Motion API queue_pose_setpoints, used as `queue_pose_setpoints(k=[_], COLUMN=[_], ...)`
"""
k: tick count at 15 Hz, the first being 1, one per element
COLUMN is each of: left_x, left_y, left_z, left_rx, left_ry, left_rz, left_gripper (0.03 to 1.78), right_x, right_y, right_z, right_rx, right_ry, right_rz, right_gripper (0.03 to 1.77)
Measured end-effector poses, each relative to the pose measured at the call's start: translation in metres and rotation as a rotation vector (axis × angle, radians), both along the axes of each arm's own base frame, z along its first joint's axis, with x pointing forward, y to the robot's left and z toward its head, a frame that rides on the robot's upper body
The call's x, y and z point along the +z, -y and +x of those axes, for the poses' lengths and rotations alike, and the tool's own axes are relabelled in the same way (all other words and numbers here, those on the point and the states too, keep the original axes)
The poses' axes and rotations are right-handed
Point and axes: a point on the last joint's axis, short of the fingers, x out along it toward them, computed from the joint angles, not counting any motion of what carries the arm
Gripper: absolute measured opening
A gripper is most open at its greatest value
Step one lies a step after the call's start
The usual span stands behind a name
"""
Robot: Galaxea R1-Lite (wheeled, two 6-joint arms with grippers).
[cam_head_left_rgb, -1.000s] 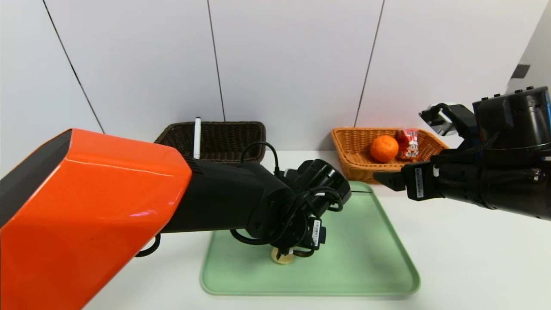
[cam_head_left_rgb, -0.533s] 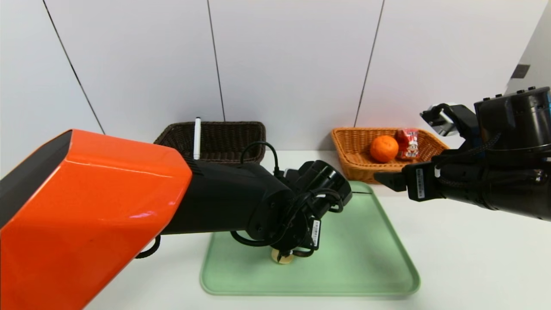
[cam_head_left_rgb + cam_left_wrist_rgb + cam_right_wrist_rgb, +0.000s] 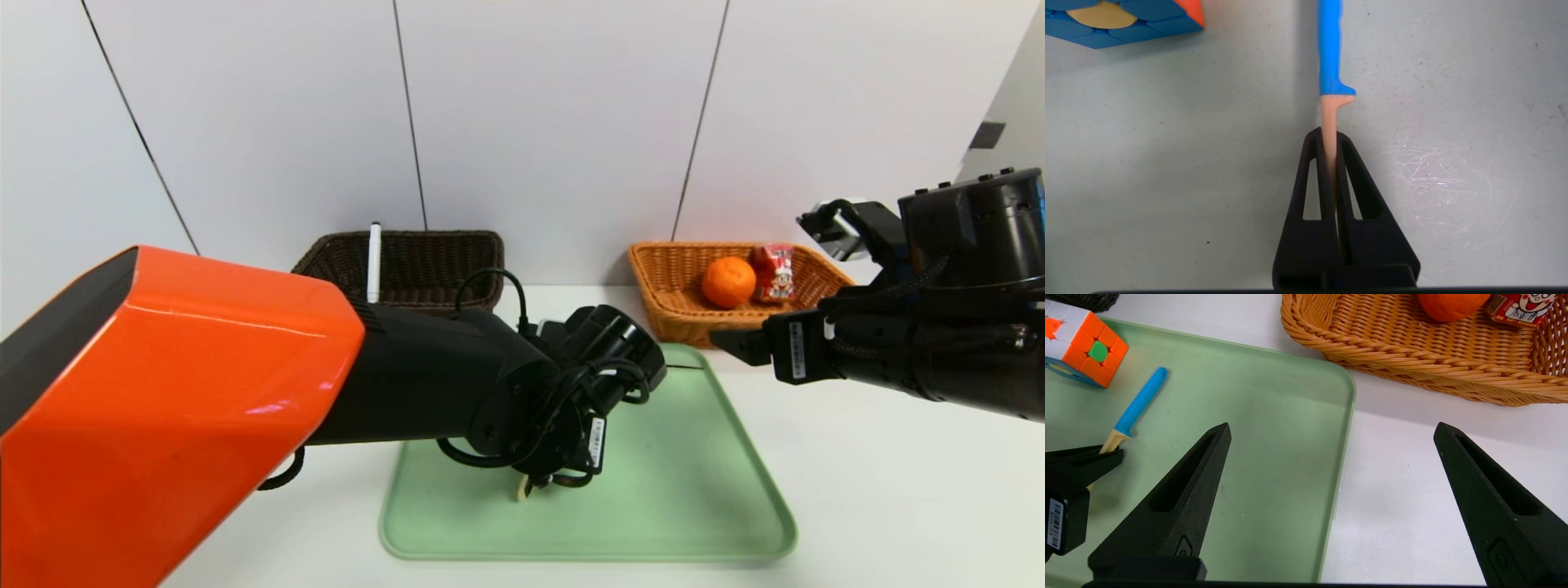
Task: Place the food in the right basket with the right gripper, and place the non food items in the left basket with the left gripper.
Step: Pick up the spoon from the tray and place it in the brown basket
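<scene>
My left gripper (image 3: 1329, 136) is over the green tray (image 3: 1274, 457), clamped on the spoon's (image 3: 1141, 401) pale neck; cube (image 3: 1096, 349) on the tray near the blue handle; marker (image 3: 374, 263) in the dark basket (image 3: 441, 245) behind the tray; right gripper (image 3: 1332, 424) parked wide, by the tray's right edge.

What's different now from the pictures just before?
The left gripper has shut on the spoon. The spoon's pale end, which looked round on the green tray, now looks like a thin sliver, so it seems to have turned. The orange, the red carton and the white marker stayed in their baskets.
</scene>
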Motion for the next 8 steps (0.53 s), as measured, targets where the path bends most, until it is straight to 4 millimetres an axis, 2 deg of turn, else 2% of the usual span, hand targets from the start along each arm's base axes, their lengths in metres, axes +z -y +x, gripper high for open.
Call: queue_pose_setpoints(k=[5, 8], left_x=[-0.0006, 0.0061], left_y=[-0.0003, -0.0023], left_z=[-0.0002, -0.0017], left_rx=[0.003, -0.001], left_ry=[-0.001, 0.007], left_rz=[-0.001, -0.008], left_gripper=[0.09, 0.09], right_x=[-0.0018, -0.0027], right_y=[0.0003, 0.0004], right_z=[-0.0007, -0.0009], right_rx=[-0.001, -0.001], right_ry=[-0.006, -0.008], right_rz=[0.0, -0.002], right_gripper=[1.71, 1.71])
